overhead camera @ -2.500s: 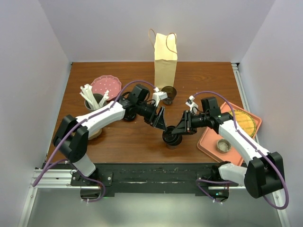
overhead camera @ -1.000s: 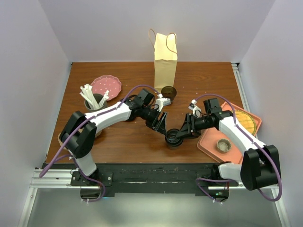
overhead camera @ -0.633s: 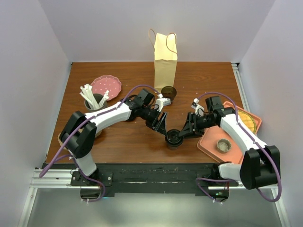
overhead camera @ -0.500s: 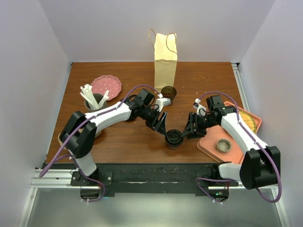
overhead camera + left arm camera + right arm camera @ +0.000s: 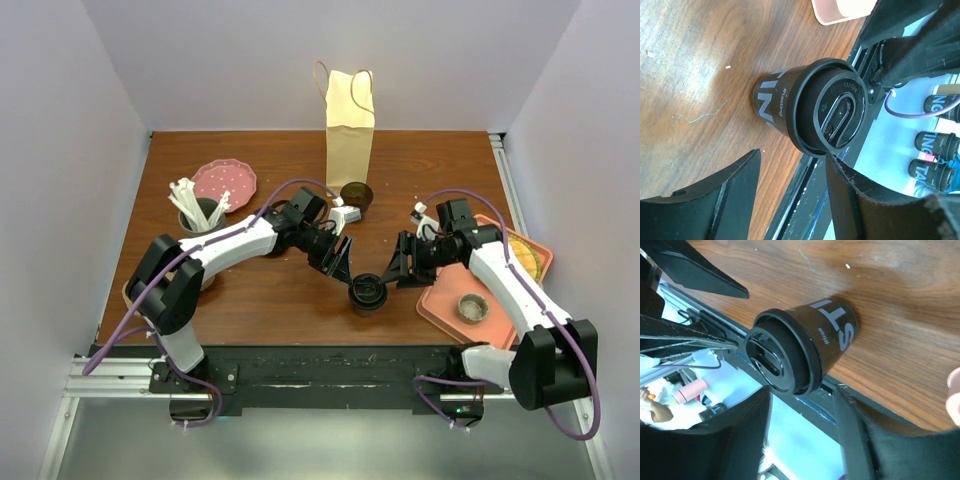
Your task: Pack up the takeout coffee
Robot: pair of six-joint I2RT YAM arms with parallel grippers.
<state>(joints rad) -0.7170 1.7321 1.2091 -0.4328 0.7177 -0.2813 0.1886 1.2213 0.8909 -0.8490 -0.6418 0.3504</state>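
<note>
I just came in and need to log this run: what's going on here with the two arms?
Two robot arms are packing a takeout coffee. The lidded coffee cup stands upright on the table near the front edge, and neither arm holds it: the left gripper and the right gripper are both open, close on either side of it. The paper bag stands at the far edge; the cup is not in it yet.

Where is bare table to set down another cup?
Bare wood lies between the paper bag and the pink tray, at the far right. Another lies at the front edge, left of the takeout coffee. The centre is crowded: the left gripper and right gripper flank that cup.
</note>
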